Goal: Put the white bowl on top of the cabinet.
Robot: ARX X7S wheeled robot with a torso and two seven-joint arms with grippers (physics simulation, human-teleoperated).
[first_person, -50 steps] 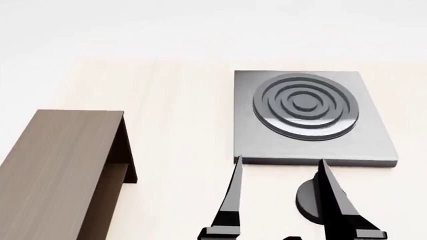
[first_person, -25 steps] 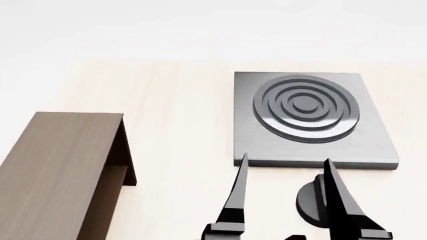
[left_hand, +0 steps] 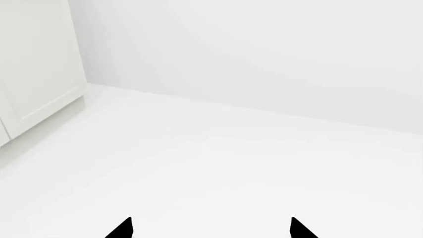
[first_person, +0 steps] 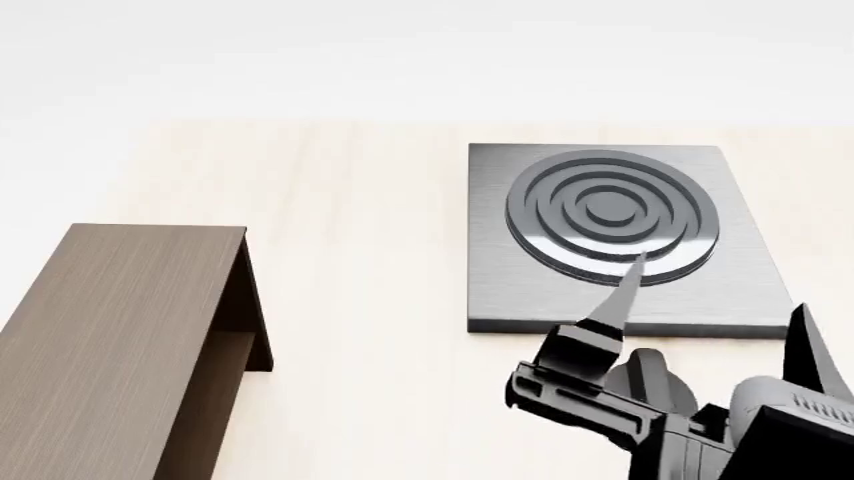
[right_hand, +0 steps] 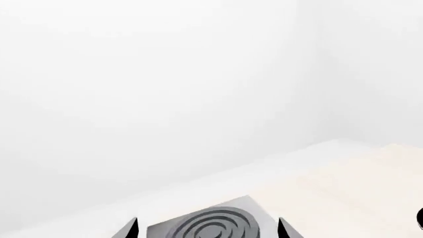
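The white bowl is out of view in every frame. The dark brown cabinet (first_person: 120, 340) stands on the pale wooden table at the left of the head view, its flat top bare. My right gripper (first_person: 714, 315) is open and empty, raised and tilted over the front edge of the stove plate, far right of the cabinet. In the right wrist view its fingertips (right_hand: 207, 229) frame the stove plate, with nothing between them. My left gripper (left_hand: 211, 230) is open and empty and faces a white floor and wall. It does not show in the head view.
A grey square stove plate (first_person: 507, 290) with raised rings lies at the back right of the table and also shows in the right wrist view (right_hand: 211, 225). A white cupboard door (left_hand: 33, 74) stands beside the left gripper's view. Bare tabletop (first_person: 360, 300) lies between cabinet and stove plate.
My right gripper has lifted and swung to the right, from pointing straight ahead to tilted over the stove plate's front edge. It now covers the dark round stove knob seen earlier.
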